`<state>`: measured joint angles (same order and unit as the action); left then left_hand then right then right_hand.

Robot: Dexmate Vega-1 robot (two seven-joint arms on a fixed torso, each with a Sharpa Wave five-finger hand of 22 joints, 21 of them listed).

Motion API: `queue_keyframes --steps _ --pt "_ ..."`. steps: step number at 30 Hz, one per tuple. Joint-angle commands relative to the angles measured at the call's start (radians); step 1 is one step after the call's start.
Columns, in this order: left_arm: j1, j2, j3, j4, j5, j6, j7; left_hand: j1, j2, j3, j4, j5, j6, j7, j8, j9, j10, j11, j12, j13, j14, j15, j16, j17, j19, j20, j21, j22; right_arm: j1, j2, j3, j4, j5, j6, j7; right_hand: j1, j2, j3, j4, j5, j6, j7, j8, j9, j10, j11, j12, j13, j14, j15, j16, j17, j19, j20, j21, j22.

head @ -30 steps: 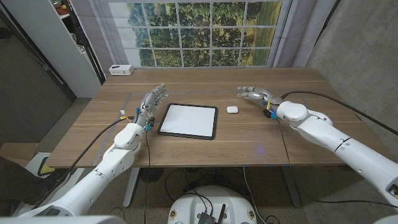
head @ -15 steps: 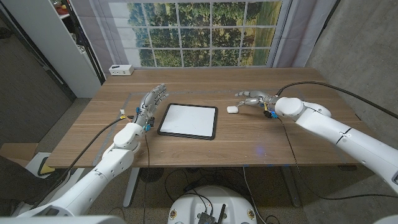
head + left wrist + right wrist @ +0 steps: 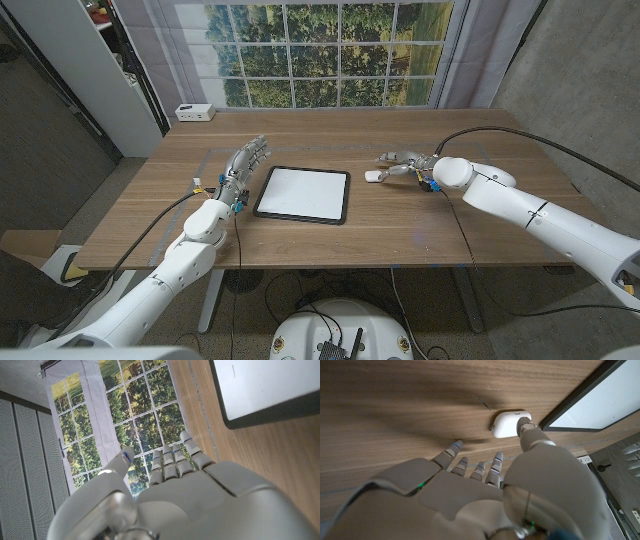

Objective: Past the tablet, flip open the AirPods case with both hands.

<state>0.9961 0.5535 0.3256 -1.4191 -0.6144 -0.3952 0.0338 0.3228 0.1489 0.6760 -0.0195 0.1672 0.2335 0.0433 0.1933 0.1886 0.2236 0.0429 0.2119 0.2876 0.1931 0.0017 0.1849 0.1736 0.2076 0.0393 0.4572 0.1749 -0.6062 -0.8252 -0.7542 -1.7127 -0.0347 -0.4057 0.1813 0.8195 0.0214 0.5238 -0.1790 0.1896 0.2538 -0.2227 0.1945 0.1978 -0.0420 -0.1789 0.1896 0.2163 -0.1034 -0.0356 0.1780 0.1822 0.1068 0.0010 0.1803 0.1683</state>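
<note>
I am only reaching: my right hand point(image 3: 405, 160) hovers spread and empty at the AirPods case point(image 3: 372, 176), which lies at the tablet's point(image 3: 303, 193) two o'clock, while my left hand point(image 3: 243, 163), fingers apart, keeps still.

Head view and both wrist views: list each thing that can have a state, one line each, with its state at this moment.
AirPods case: lid closed, lying on the table beside the tablet.
Tablet: flat on the table, screen blank white.
Right hand: over the case, fingers apart, thumb tip at the case in the right wrist view; not gripping it.
Left hand: empty, fingers straight and apart, on the tablet's other side.
</note>
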Motion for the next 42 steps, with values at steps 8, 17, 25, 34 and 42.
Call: queue_keyframes --steps 8,17,25,34,42 --pt "-0.004 0.0 0.0 -0.004 0.004 0.011 0.01 0.002 -0.003 0.0 -0.008 0.005 0.012 0.0 0.006 0.002 0.009 0.002 0.008 -0.002 0.007 -0.001 0.002 0.002 0.001 0.009 -0.004 0.002 0.041 0.041 -0.054 0.058 -0.076 -0.059 0.054 0.067 0.012 0.01 0.003 -0.005 0.112 0.003 0.043 0.009 0.01 -0.004 0.019 0.005 -0.004 -0.13 0.015 0.001 -0.003 -0.007 0.006 0.001" --pt "-0.003 -0.002 0.001 -0.004 0.006 0.007 0.012 0.0 -0.003 0.0 -0.01 0.005 0.015 0.001 0.006 0.003 0.01 -0.001 0.008 -0.004 0.007 0.0 0.001 0.002 0.0 0.012 -0.007 0.003 0.039 0.046 -0.059 0.066 -0.067 -0.065 0.07 0.087 0.009 0.002 0.007 -0.007 0.174 0.003 0.059 0.012 0.03 -0.001 0.027 0.005 -0.002 -0.13 0.018 0.001 -0.003 -0.007 0.007 0.001" --pt "0.001 -0.004 0.0 -0.005 0.004 -0.001 0.009 -0.001 -0.003 0.0 -0.011 0.005 0.016 0.001 0.006 0.003 0.011 -0.003 0.009 -0.005 0.005 -0.001 0.001 0.002 0.0 0.014 -0.009 0.003 0.033 0.05 -0.06 0.069 -0.058 -0.079 0.068 0.105 0.008 -0.019 0.015 -0.009 0.3 0.002 0.092 0.019 0.082 0.007 0.043 0.006 0.017 -0.133 0.025 0.001 0.007 -0.01 0.01 0.001" --pt "-0.027 0.031 0.013 0.009 -0.055 0.024 -0.136 0.013 -0.022 -0.009 -0.046 0.004 0.005 -0.01 -0.001 0.002 -0.019 0.001 -0.001 -0.012 -0.03 0.01 -0.009 -0.001 -0.024 0.027 -0.029 0.003 -0.029 0.045 -0.015 0.039 -0.04 -0.035 -0.037 0.122 0.019 -0.046 0.019 -0.01 0.41 0.002 0.131 0.049 0.162 0.011 0.062 0.008 0.071 -0.147 0.039 0.001 0.046 -0.028 0.018 0.001" --pt "-0.036 0.068 0.021 -0.026 -0.033 0.069 -0.133 0.08 -0.05 -0.018 -0.142 0.015 -0.03 -0.023 -0.004 -0.001 -0.081 0.008 -0.012 -0.028 -0.118 0.035 -0.013 0.001 -0.08 0.036 -0.08 0.001 -0.08 0.039 0.021 0.004 -0.042 0.023 -0.128 0.135 0.021 -0.065 0.019 -0.009 0.45 0.004 0.151 0.073 0.214 0.009 0.073 0.012 0.121 -0.159 0.049 0.001 0.085 -0.036 0.023 0.001"
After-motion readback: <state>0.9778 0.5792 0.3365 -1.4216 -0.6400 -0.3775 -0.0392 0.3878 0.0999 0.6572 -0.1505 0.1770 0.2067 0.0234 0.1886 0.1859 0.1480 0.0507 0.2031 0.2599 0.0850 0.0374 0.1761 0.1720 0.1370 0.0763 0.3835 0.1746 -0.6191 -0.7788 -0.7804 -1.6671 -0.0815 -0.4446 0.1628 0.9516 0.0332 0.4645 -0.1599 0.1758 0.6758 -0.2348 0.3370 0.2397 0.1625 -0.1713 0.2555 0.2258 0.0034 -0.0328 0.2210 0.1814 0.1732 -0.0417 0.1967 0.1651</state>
